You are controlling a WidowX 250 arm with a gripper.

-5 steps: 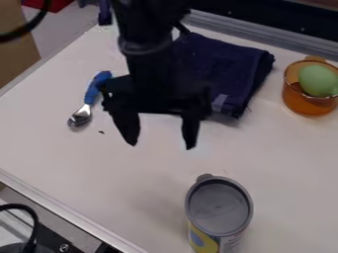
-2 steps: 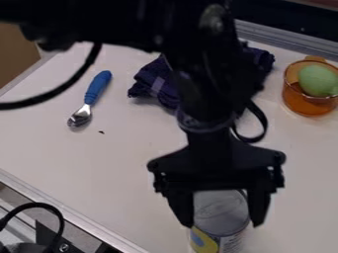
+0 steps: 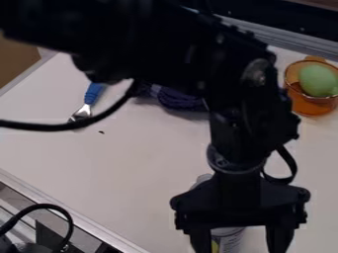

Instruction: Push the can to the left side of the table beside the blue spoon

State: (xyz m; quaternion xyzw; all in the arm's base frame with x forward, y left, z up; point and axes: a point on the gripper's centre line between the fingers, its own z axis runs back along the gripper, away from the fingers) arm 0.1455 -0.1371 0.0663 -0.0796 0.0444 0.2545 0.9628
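Plainly, the black gripper (image 3: 239, 243) is down at the lower edge of what I can see, right of centre, with the dark arm (image 3: 247, 123) slanting across the upper part of the view and dropping down to it. Its fingers (image 3: 280, 239) are open, standing well apart, though their lower ends run out past the bottom edge. The can (image 3: 228, 241) is on the white tabletop (image 3: 125, 173) down there too, mostly hidden behind the gripper; I make out a bit of its grey top and a strip of its yellow and white side in the gap, nearer the left finger. Whether either finger touches it, I cannot tell. The blue-handled spoon (image 3: 93, 93) lies well apart from the can, toward the upper left, its handle pointing up and away and its metal bowl nearer me, with a black cable (image 3: 59, 127) passing across the bowl in my line of sight. A small dark speck (image 3: 101, 132) is near the bowl. Right of the spoon lies a dark purple cloth (image 3: 175, 100), bunched up and partly covered from view by the arm. Over at the upper right, a see-through orange cup (image 3: 310, 105) holds a pale green egg-shaped thing (image 3: 318, 80). At the lower left, another black cable (image 3: 47, 205) loops beyond the tabletop's edge.
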